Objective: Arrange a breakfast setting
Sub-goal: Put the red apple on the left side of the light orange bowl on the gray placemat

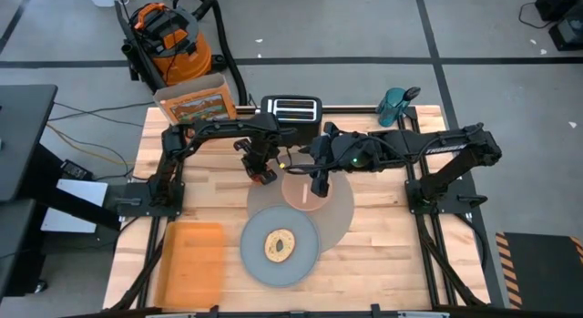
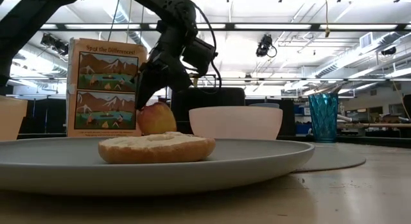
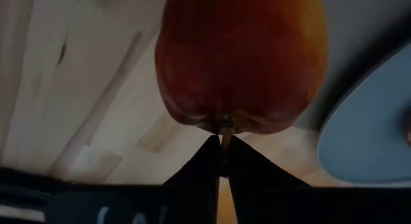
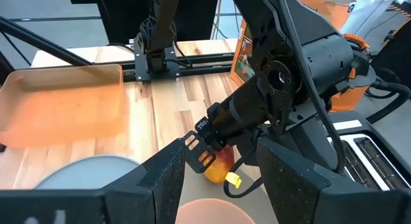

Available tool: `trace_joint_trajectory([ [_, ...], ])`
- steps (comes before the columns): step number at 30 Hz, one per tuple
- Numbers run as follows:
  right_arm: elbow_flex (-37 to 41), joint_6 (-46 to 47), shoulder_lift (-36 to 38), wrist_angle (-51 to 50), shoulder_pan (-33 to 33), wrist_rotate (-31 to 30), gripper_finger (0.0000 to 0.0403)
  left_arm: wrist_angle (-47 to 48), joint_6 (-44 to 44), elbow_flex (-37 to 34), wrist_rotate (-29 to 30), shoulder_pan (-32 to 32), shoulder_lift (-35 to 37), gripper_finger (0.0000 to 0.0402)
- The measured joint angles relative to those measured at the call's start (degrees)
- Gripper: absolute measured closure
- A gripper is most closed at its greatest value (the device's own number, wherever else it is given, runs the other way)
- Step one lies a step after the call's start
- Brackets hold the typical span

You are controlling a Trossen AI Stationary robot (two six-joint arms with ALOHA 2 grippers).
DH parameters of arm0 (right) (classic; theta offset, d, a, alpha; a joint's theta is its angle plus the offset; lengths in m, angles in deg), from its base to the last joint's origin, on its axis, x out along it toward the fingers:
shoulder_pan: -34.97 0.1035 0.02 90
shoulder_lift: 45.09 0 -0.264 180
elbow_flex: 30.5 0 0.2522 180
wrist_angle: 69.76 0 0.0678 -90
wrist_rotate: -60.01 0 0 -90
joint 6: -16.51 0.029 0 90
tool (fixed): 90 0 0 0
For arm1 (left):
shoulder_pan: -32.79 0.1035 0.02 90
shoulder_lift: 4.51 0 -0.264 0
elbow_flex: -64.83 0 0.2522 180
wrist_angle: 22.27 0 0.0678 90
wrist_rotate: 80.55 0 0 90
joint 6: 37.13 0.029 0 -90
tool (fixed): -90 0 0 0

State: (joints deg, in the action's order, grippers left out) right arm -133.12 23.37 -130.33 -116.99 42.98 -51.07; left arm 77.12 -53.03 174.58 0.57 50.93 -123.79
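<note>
My left gripper is shut on the red apple, just left of the taupe mat. The apple also shows in the low view and in the right wrist view. My right gripper is open above the translucent pink bowl, which stands on the mat. The bagel lies on the grey plate, which overlaps the mat's near left part. The blue cup stands at the far right. The spoon stands in the blue cup. My left gripper pinches the apple at its stem, between the tips of its two fingers. The fingers come from above, slanting down. The plate's rim hides the apple's underside in the low view, so I cannot tell whether it is lifted clear.
A toaster and a picture box stand at the far edge. An orange tray lies near the front left. Bare wood shows at the front right.
</note>
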Motion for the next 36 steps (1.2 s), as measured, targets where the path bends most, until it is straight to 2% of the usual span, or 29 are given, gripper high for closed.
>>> trace_joint_trajectory([
  [10,0.00,0.01,0.00,-0.04,-0.02,0.20,0.0201,-3.35,-0.02,0.01,-0.90,-0.01,0.00,0.0368],
  [26,0.00,0.01,0.00,-0.11,-0.04,0.20,0.0202,-6.32,0.58,0.11,-1.55,0.01,0.00,0.0300],
  [36,0.00,0.01,0.00,-0.11,-0.02,0.22,0.0203,-11.26,0.21,7.56,-0.54,0.01,0.00,0.0299],
])
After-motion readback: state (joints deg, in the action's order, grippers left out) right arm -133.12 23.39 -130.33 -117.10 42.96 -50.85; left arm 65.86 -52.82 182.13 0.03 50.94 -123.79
